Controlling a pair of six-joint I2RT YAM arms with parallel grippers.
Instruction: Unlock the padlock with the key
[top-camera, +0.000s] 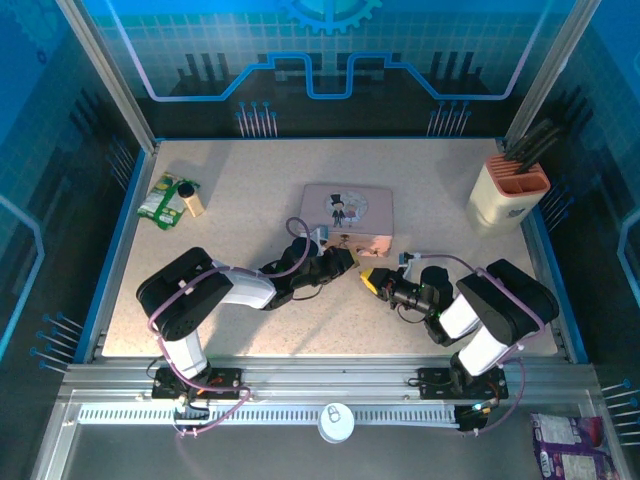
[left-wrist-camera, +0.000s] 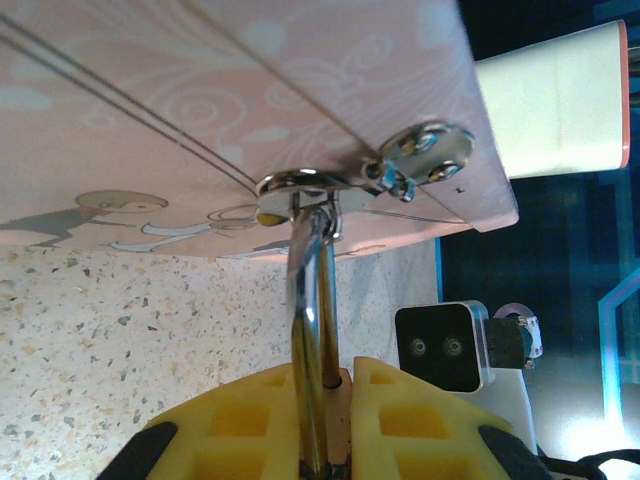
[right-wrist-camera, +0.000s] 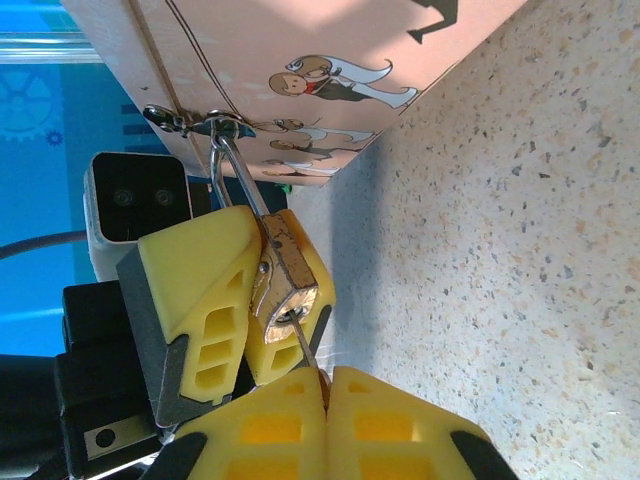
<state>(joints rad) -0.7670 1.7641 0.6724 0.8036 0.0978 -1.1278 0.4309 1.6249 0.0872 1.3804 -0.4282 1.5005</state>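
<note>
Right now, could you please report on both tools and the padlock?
Left tool shut on padlock. Right tool shut on key, tip in keyhole. Shackle through hasp of pink tin. No obstruction seen.

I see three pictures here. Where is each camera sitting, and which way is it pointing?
Top: above and behind the arms, looking down at the table; both arms show, meeting by the tin.
Left wrist: on the left arm, looking along the left gripper at the padlock it grips, hanging from the tin.
Right wrist: on the right arm, looking along the right gripper at the key it holds to the padlock.
Shared: both wrist views show padlock and tin.
</note>
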